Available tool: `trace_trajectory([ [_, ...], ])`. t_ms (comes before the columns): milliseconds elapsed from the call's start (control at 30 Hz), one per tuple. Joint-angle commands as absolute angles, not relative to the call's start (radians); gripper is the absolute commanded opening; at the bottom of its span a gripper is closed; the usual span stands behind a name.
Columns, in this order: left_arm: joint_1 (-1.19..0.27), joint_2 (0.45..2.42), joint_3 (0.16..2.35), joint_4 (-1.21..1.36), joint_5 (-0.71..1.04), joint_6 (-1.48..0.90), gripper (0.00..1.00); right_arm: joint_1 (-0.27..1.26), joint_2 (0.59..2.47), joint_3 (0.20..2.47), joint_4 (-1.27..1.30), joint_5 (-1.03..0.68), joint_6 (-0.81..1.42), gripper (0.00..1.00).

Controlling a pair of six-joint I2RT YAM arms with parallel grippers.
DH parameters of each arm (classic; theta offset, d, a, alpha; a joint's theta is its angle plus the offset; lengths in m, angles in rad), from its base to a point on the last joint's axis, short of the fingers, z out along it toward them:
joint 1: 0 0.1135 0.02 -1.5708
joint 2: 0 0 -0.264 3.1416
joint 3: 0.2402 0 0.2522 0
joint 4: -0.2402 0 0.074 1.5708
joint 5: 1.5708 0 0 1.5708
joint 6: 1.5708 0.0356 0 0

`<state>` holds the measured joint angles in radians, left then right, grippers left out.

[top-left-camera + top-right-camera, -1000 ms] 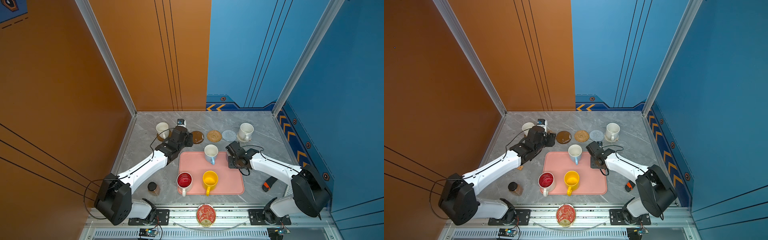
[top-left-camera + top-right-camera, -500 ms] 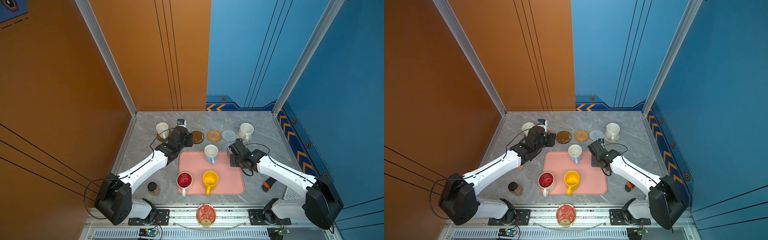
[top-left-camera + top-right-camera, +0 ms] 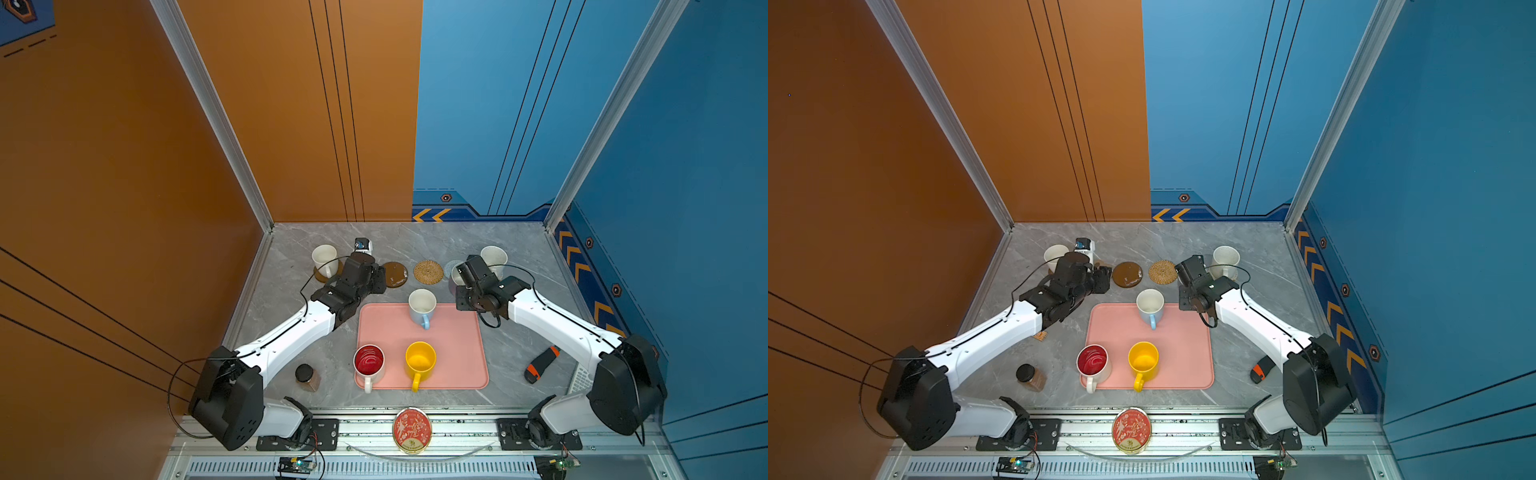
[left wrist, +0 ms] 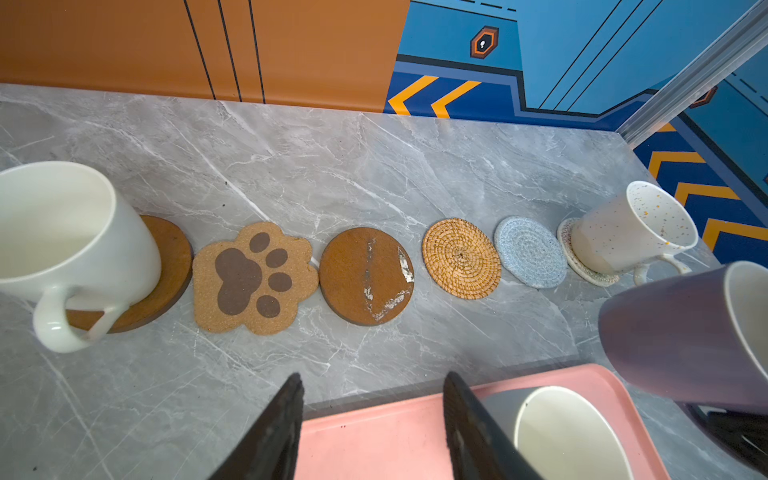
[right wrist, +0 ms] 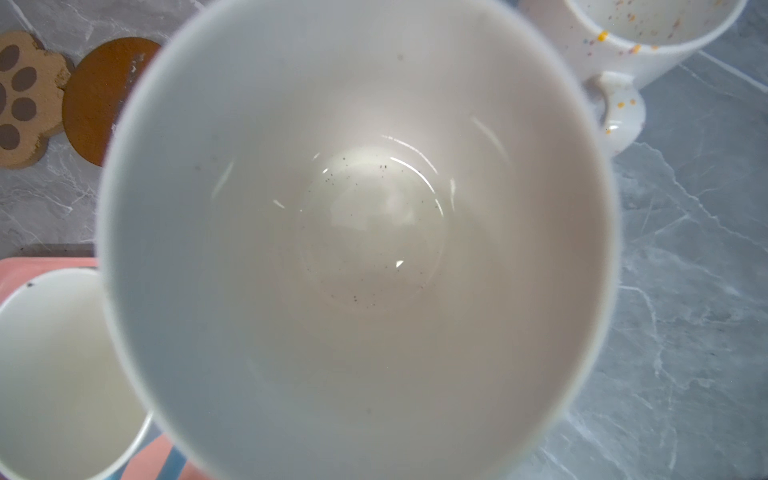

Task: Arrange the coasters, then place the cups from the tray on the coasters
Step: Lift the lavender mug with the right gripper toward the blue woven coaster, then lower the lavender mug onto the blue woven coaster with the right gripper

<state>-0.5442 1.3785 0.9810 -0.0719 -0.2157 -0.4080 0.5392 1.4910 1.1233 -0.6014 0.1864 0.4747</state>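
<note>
My right gripper (image 3: 460,281) is shut on the lavender cup (image 4: 673,332), whose white inside (image 5: 357,232) fills the right wrist view and hides the fingers. It hangs tilted just in front of the blue-grey coaster (image 4: 530,251). The coasters lie in a row: a brown disc (image 4: 166,266) under the white cup (image 4: 62,232), the paw print (image 4: 253,278), a bare brown disc (image 4: 365,276), the rattan round (image 4: 461,257), and a cream round (image 4: 582,266) under the speckled cup (image 4: 631,228). My left gripper (image 4: 374,376) stands open and empty over the tray's (image 3: 453,353) far left edge.
The light blue cup (image 3: 422,305), the red-inside cup (image 3: 368,360) and the yellow cup (image 3: 420,359) stand on the tray. A dark-lidded jar (image 3: 306,376) is left of it, an orange-black tool (image 3: 540,365) right of it, a red tin (image 3: 412,430) at the front rail.
My right arm has carried the lavender cup from the tray's back right corner toward the coaster row. The left arm has stayed still.
</note>
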Motion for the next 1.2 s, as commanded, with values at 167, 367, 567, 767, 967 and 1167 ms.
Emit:
trace_trajectory([
  [167,-0.536,1.350,0.965,-0.090,-0.221,-0.394,0.55,0.467,1.620,1.280,-0.552,0.163,0.383,0.00],
  [367,-0.531,1.347,0.964,-0.091,-0.223,-0.394,0.55,0.433,1.720,1.371,-0.552,0.158,0.352,0.00],
  [567,-0.529,1.342,0.961,-0.094,-0.224,-0.394,0.55,0.396,1.801,1.424,-0.538,0.140,0.347,0.00],
  [767,-0.527,1.336,0.955,-0.091,-0.231,-0.394,0.55,0.379,1.846,1.459,-0.532,0.133,0.341,0.00],
  [967,-0.525,1.344,0.957,-0.092,-0.229,-0.394,0.55,0.370,1.886,1.489,-0.534,0.131,0.339,0.00],
  [1167,-0.520,1.345,0.958,-0.095,-0.226,-0.393,0.55,0.359,1.919,1.512,-0.534,0.129,0.339,0.00],
])
